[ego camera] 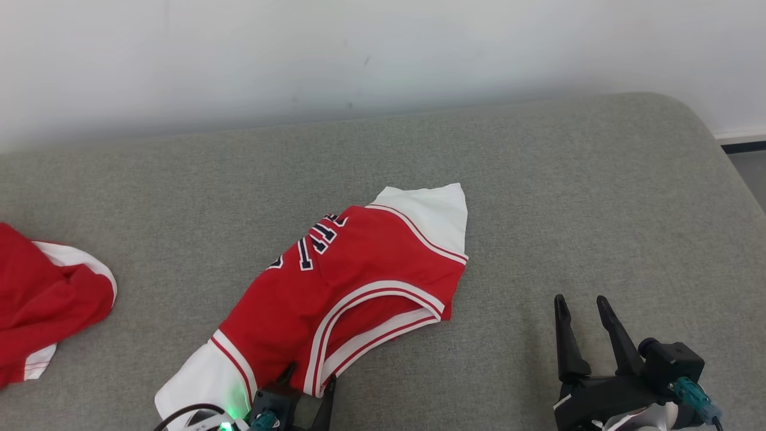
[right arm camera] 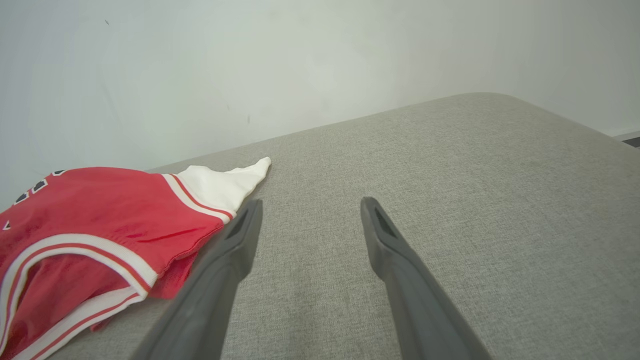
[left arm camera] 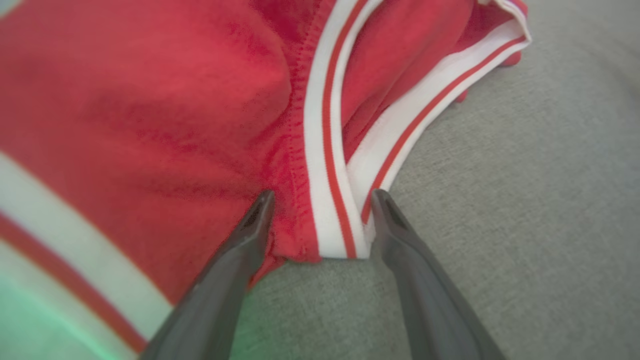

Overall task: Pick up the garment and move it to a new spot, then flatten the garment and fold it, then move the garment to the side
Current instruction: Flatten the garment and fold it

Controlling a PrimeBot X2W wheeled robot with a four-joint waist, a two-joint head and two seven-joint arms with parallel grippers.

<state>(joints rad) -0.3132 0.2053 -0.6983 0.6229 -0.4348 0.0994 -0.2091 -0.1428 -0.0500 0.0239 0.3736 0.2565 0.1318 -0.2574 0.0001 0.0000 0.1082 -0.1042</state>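
1. A red basketball jersey [ego camera: 353, 287] with white-and-red trim and dark numerals lies crumpled near the middle of the grey upholstered cushion [ego camera: 598, 203], toward its near edge. It has white panels at its far corner and its near-left corner.
2. At the jersey's near hem, the left gripper [left arm camera: 322, 195] has its fingers spread wide and straddles the striped trim [left arm camera: 325, 150]. In the left wrist view, the finger on the left overlaps red cloth. The other sits just beside the trim, over bare cushion. The jaws are not closed on the cloth.
3. To the jersey's right, the right gripper [ego camera: 580, 299] has its fingers spread and holds nothing. It is over bare cushion, apart from the fabric.
4. A second red garment [ego camera: 48, 299], white-edged, is bunched at the left of the head view, well apart from the jersey.
5. A white wall [ego camera: 359, 48] stands behind the cushion.
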